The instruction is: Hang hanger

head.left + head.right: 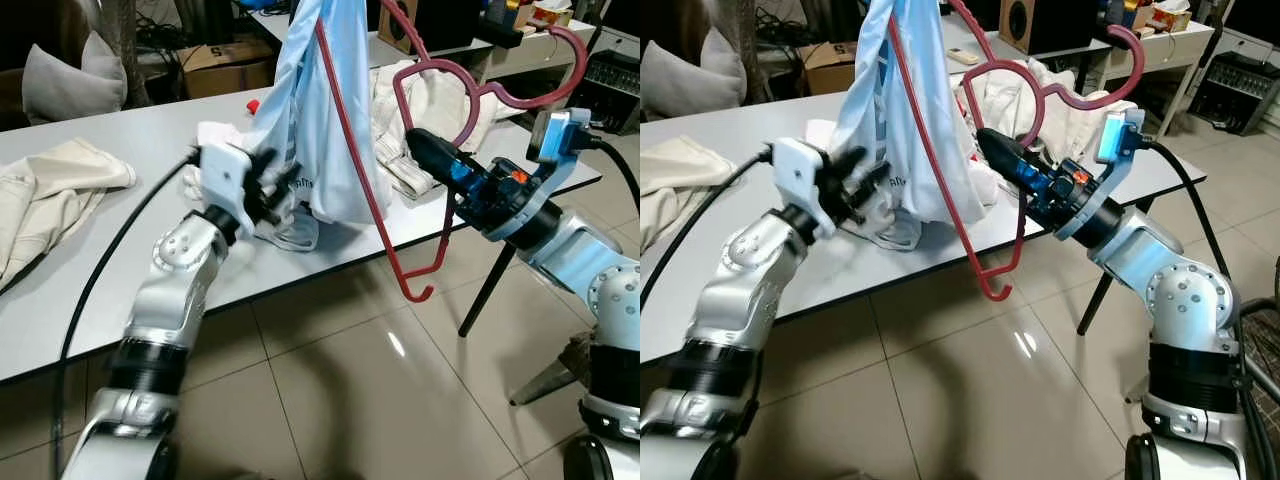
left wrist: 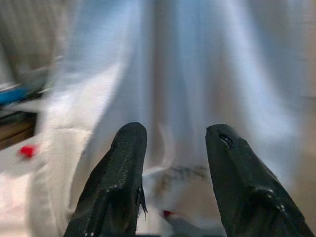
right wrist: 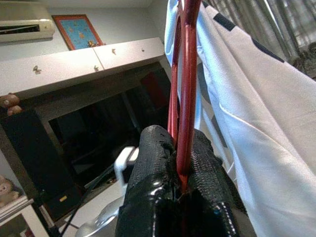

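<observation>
Top of the light blue shirt and the red hanger run out of frame above, so I can't see what they hang from. Hanger's shoulder end dangles below the desk edge, over the tiled floor. My right pincer is clamped on a thin bar of the red hanger; in the right wrist view the bar sits pinched between the two black fingers, shirt just beside it. Exact grip spot on the hanger is hard to tell, bars overlap. My left pincer is at the shirt's lower hem, fingers apart, nothing between them; left wrist view is blurred, fingers spread with blue cloth ahead. Cream clothes piled on desk behind the hanger, partly hidden by it. Another cream cloth at desk's left end, cut off. Cardboard box and grey cushion behind.
</observation>
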Controlling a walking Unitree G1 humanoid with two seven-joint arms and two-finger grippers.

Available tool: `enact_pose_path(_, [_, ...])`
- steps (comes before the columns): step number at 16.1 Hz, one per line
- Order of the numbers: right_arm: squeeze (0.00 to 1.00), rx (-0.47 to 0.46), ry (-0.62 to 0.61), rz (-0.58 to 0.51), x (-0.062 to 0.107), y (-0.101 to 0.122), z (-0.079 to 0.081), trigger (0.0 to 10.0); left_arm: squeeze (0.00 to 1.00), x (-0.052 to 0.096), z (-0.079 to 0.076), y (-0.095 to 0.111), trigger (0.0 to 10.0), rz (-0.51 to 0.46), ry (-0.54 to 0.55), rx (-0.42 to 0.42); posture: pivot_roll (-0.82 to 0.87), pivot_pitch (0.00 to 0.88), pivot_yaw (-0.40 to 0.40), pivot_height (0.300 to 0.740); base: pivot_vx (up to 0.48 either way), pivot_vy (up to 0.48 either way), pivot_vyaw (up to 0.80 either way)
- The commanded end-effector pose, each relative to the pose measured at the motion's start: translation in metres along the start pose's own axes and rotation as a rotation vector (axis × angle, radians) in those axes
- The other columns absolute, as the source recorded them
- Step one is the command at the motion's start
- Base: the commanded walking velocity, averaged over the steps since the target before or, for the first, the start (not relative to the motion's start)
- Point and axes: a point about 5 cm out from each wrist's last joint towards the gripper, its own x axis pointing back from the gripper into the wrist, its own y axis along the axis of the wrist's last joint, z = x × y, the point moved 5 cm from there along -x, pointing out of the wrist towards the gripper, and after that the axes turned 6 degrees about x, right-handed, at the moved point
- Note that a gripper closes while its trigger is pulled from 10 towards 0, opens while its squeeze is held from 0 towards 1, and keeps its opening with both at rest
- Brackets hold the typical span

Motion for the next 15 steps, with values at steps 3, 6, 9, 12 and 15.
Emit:
enact_pose_path(3, [0.0,0.011,0.021,-0.018,0.003,0.006,0.007,0.0,0.0,0.012,-0.014,0.008,10.0,-0.016,-0.122,-0.102,-0.23,0.0,0.035,0.74,0.0,0.0,0.0])
enact_pose_path(6, [0.0,0.003,0.023,-0.013,0.003,0.004,0.006,0.0,1.0,0.013,0.001,0.025,10.0,-0.099,-0.043,-0.172,-0.23,0.0,0.029,0.74,0.0,0.0,0.0])
enact_pose_path(9, [0.0,0.003,0.025,-0.009,0.002,0.003,0.007,0.0,0.15,0.002,0.017,0.029,10.0,-0.078,0.104,-0.449,-0.23,0.0,0.029,0.74,0.0,0.0,0.0])
enact_pose_path(12, [0.0,0.001,0.026,-0.015,0.002,0.002,0.007,0.0,0.0,-0.007,0.02,0.021,10.0,-0.06,0.137,-0.494,-0.24,0.0,0.036,0.74,0.0,0.0,0.0])
enact_pose_path(15, [0.0,0.003,0.027,-0.019,0.001,0.003,0.008,0.0,0.0,-0.015,0.025,0.009,10.0,-0.014,0.167,-0.542,-0.25,0.0,0.043,0.74,0.0,0.0,0.0])
